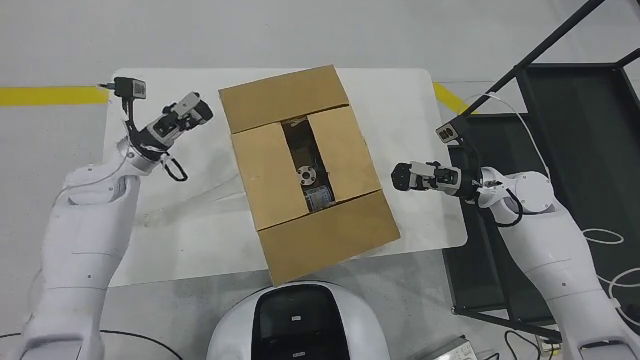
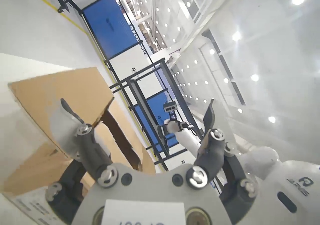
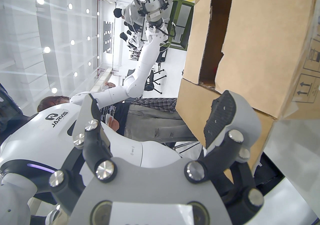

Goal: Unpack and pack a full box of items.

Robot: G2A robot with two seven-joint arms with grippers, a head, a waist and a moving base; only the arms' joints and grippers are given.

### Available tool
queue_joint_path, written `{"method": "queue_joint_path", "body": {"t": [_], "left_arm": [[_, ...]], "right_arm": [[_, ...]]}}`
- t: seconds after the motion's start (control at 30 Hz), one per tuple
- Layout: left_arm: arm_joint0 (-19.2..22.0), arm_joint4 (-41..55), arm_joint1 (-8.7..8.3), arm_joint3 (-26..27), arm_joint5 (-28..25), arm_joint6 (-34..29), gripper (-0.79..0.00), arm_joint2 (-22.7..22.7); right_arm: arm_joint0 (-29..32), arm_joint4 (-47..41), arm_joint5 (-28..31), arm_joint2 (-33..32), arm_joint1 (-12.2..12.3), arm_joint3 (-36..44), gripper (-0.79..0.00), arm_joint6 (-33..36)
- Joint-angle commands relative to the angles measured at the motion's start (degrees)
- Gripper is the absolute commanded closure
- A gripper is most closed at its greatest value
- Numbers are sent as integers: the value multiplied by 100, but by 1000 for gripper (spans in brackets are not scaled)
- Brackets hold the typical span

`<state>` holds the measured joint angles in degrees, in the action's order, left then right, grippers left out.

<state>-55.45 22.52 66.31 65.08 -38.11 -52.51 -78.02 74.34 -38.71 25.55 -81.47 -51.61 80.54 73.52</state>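
Observation:
A brown cardboard box (image 1: 305, 170) stands in the middle of the white table (image 1: 190, 230), its top flaps partly apart, leaving a narrow gap. Through the gap I see a few small items (image 1: 312, 185), one round and metallic. My left gripper (image 1: 203, 110) hovers to the left of the box, open and holding nothing; its fingers (image 2: 67, 113) frame the rack and my right arm. My right gripper (image 1: 398, 176) is just off the box's right side, open, with nothing in it. From the right wrist, the box (image 3: 262, 36) shows its slot close beyond the fingers (image 3: 220, 118).
A dark metal rack (image 1: 540, 160) stands beside the table's right edge. A yellow floor line (image 1: 50, 95) runs at the left. A person in grey trousers (image 3: 155, 121) stands behind the robot in the right wrist view. Bare table lies left of the box.

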Motion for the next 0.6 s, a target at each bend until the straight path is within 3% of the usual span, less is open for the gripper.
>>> {"method": "queue_joint_path", "body": {"t": [0.0,0.13,0.33,0.43,0.57], "left_arm": [[-255,128,-59,311,65,-205,-785,-180],[-666,238,-136,743,112,-20,-785,-541],[-1271,-477,-115,1572,304,1710,-785,-772],[-1508,-719,-121,1893,414,1904,-785,-798],[-1605,-930,-158,1901,569,1879,-785,-943]], "right_arm": [[0,0,0,0,0,0,-785,0],[0,0,0,0,0,0,-785,0],[0,0,0,0,0,0,-785,0],[0,0,0,0,0,0,-785,0],[0,0,0,0,0,0,-785,0]]}}
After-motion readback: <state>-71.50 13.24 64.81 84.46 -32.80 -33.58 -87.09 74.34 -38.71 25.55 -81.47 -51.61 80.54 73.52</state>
